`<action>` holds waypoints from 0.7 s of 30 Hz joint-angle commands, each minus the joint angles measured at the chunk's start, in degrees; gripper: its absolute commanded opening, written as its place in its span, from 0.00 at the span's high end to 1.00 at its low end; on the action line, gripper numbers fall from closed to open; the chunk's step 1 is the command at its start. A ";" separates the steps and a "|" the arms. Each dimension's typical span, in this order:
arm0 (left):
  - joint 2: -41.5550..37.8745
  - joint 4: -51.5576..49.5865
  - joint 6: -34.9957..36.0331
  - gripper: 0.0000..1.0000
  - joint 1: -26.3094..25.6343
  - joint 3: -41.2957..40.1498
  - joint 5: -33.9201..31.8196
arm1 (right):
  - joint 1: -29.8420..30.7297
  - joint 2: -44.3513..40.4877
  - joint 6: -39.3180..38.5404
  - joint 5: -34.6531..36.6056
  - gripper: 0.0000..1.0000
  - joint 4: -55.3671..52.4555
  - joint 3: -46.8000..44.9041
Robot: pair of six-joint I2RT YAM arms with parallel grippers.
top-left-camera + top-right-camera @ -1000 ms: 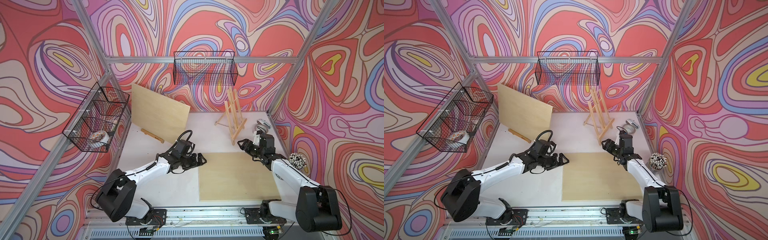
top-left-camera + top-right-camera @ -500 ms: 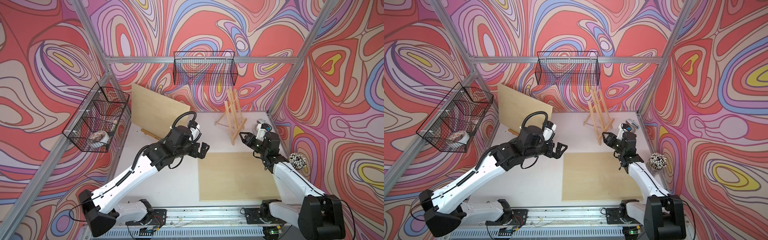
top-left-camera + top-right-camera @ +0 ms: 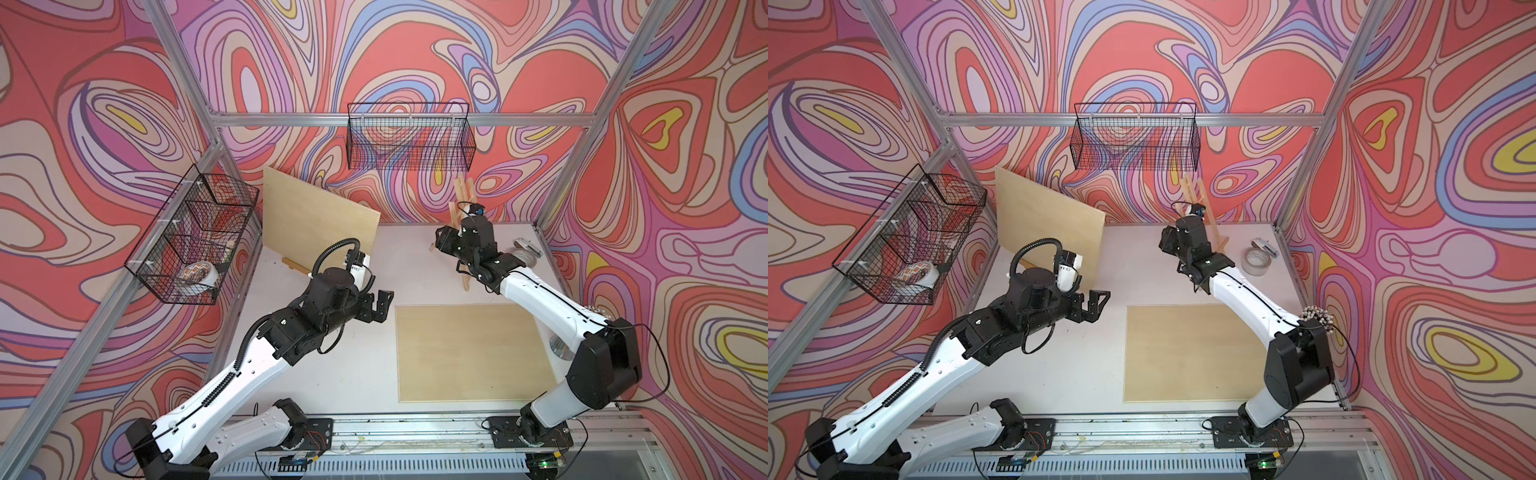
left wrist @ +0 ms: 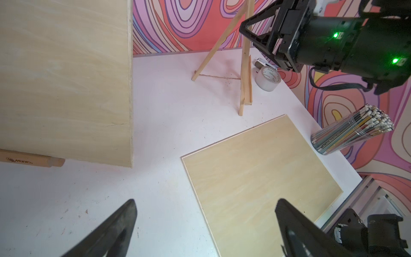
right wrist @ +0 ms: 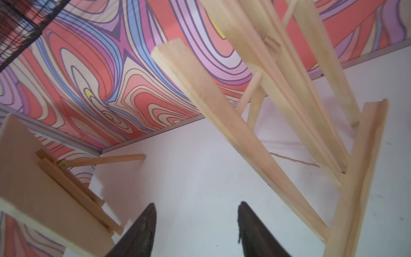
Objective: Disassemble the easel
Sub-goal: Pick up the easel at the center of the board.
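The right arm has swung up from the corner of the flat board to the easel at the back of the bench, and the left arm has risen higher above the bench and stretched forward.

In both top views the easel (image 3: 461, 194) (image 3: 1207, 208) stands upright near the back wall, right of centre, legs spread. The right tool (image 3: 441, 244) (image 3: 1165, 243) sits just beside it on the side toward the middle; touching or not, I cannot tell. The left tool (image 3: 380, 306) (image 3: 1096, 305) hangs over bare bench, well apart from the easel, jaws spread wide and empty. A flat board (image 3: 469, 353) lies between the arms, and a second board (image 3: 316, 224) leans in the back left corner. A tape roll (image 3: 1257, 262) lies right of the easel.

From the left wrist: the left tool (image 4: 205, 202) gapes, nothing in it, and the flat board (image 4: 255, 178) lies beyond one finger. The easel (image 4: 244, 66) stands ahead, a string joining its rear leg to the front, with the tape roll (image 4: 266, 77) next to it and a cup of pencils (image 4: 351, 131) nearer. The right tool (image 4: 258, 35) hovers up by the easel's top.

From the right wrist: the right tool (image 5: 197, 204) has its jaws parted around nothing. The easel (image 5: 233, 133) looms close, off to one side of the jaws, not between them.
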 commanded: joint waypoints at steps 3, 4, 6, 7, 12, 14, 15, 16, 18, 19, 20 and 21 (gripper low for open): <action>-2.00 2.16 -0.25 0.00 2.58 -0.90 0.00 | 2.04 2.24 2.38 20.61 0.35 -12.54 5.97; -2.01 2.37 -0.12 0.00 2.73 -0.93 0.24 | 2.05 2.01 3.49 21.71 0.34 -12.45 5.54; -2.02 3.10 0.22 0.00 2.78 -1.39 0.71 | 2.02 1.32 4.56 21.99 0.33 -9.87 3.47; -2.01 3.50 0.40 0.00 2.80 -1.62 0.90 | 2.09 1.36 4.32 21.69 0.33 -8.20 2.53; -1.09 4.69 1.39 0.00 2.78 -2.41 1.49 | 2.02 4.81 1.52 24.44 0.33 -4.28 1.17; -0.64 5.26 1.77 0.00 2.85 -2.67 1.71 | 2.03 5.80 -1.49 24.62 0.34 -0.94 0.33; -0.51 5.58 1.91 0.00 2.83 -2.86 1.88 | 2.11 6.31 -3.22 24.66 0.34 0.96 -0.15; -0.29 5.94 2.03 0.00 2.85 -3.15 1.84 | 2.11 7.15 -4.06 24.45 0.34 1.69 -0.23; 0.00 6.84 1.98 0.00 2.85 -3.80 2.23 | 2.11 8.76 -5.90 24.83 0.35 1.69 0.64; 0.23 7.08 2.07 0.00 2.86 -3.96 2.56 | 2.04 8.87 -6.40 24.58 0.35 1.13 1.37; 0.51 7.18 2.07 0.00 2.87 -4.09 2.78 | 2.11 10.82 -6.83 24.48 0.35 0.77 1.93; 0.83 7.31 2.07 0.00 2.83 -4.10 3.10 | 2.03 11.38 -7.74 24.49 0.36 1.20 2.13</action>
